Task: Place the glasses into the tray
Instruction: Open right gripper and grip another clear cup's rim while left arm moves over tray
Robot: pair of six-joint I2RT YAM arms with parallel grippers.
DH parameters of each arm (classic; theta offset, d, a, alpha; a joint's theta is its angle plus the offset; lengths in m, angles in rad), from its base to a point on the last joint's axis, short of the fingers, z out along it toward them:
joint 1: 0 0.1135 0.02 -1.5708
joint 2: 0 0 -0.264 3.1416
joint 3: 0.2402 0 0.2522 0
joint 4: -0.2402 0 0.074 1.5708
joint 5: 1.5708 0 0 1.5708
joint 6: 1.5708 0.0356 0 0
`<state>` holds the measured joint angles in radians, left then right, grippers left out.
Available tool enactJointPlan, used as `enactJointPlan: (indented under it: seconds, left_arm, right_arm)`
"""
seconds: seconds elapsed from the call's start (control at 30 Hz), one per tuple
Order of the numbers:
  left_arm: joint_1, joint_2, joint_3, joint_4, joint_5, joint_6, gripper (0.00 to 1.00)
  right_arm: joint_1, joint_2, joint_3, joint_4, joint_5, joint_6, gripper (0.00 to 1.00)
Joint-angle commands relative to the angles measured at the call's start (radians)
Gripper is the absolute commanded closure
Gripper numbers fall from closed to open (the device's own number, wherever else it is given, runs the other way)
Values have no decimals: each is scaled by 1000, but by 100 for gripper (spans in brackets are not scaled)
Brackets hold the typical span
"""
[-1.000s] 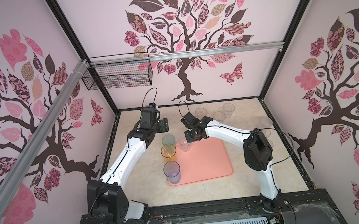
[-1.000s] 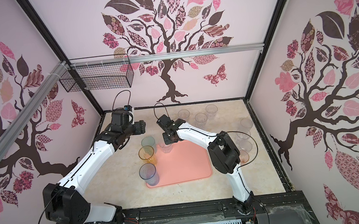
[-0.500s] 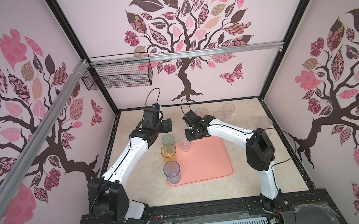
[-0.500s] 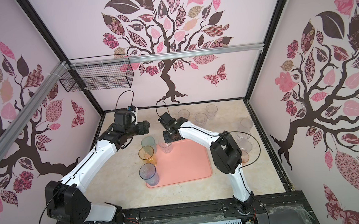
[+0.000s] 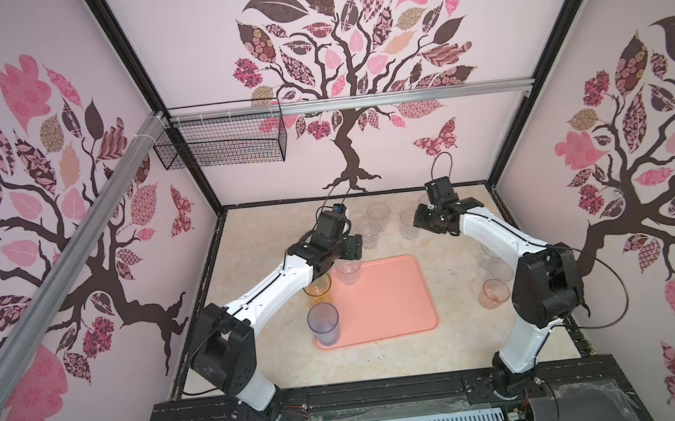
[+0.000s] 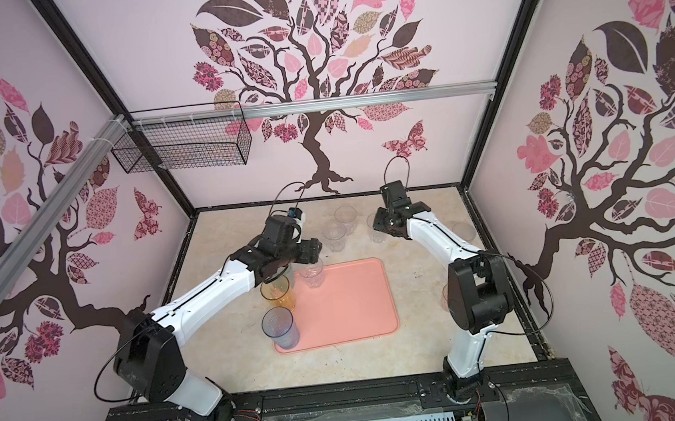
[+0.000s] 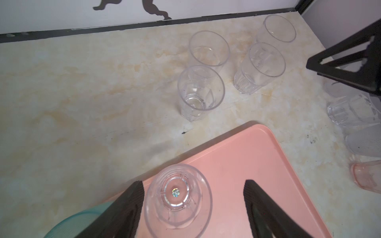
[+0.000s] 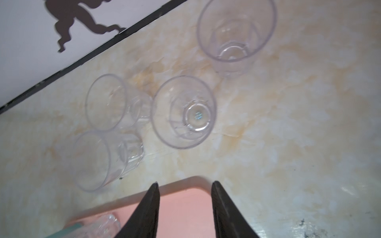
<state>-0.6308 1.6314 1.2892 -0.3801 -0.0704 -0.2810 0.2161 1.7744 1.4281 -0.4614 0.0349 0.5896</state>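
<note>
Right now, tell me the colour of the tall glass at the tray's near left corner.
The tall glass is pale blue, clearest in a top view.

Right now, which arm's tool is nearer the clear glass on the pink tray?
Left. The left tool is open above and just behind the clear glass; the right tool hovers beyond the tray's far edge, well away.

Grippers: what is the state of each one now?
Left gripper: open, not gripping the glass on the tray.
Right gripper: open, empty.
</note>
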Motion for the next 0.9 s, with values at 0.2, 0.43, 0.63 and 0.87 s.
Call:
enactJointPlan:
  seconds: [0.2,0.43,0.63,0.87]
  left_arm:
    - [-99,150,138,30,31,9,19]
    - [-108,265,213,2,116,4,19]
    - [-110,324,243,-35,107,34,19]
    - [-113,332,218,-34,120,34,19]
  right_arm:
    - [-38,108,59,67,20,61,49]
    - [-38,171,105,70,-8,43,50]
    - [-37,245,132,68,-22,49,53]
    - [-37,266,118,78,-26,54,61]
